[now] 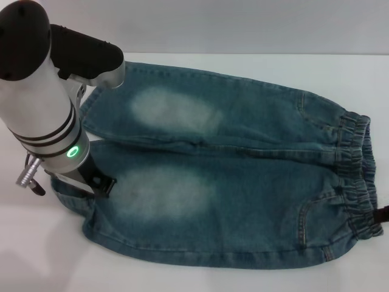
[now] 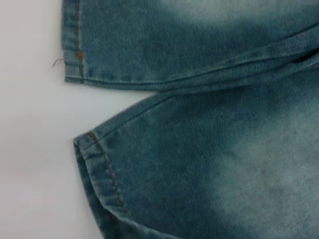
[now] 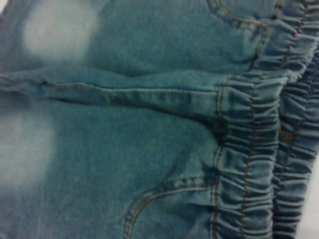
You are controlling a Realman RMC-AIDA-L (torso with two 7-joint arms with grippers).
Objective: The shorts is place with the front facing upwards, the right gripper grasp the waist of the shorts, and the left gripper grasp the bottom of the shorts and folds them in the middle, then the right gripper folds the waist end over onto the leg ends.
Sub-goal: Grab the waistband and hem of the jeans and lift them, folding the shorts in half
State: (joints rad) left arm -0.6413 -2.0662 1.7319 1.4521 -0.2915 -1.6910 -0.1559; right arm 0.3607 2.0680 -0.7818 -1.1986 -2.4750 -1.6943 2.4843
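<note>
The blue denim shorts (image 1: 231,164) lie spread flat on the white table, front up, with pale faded patches on both legs. The waist end (image 1: 355,176) with its puckered elastic points right, and the right wrist view shows the waistband (image 3: 254,149) close up. The bottom of the shorts (image 1: 73,194) points left; the left wrist view shows both hems (image 2: 102,174) with a gap of table between them. My left gripper (image 1: 100,182) is low over the near leg's hem, partly hidden by its white arm. Only a black tip of my right gripper (image 1: 382,214) shows at the waistband's near corner.
The white table (image 1: 36,255) extends around the shorts on the left and front. The left arm's thick white body (image 1: 42,103) with a green light covers the far leg's hem corner. A stitched pocket (image 3: 164,194) sits just below the waistband.
</note>
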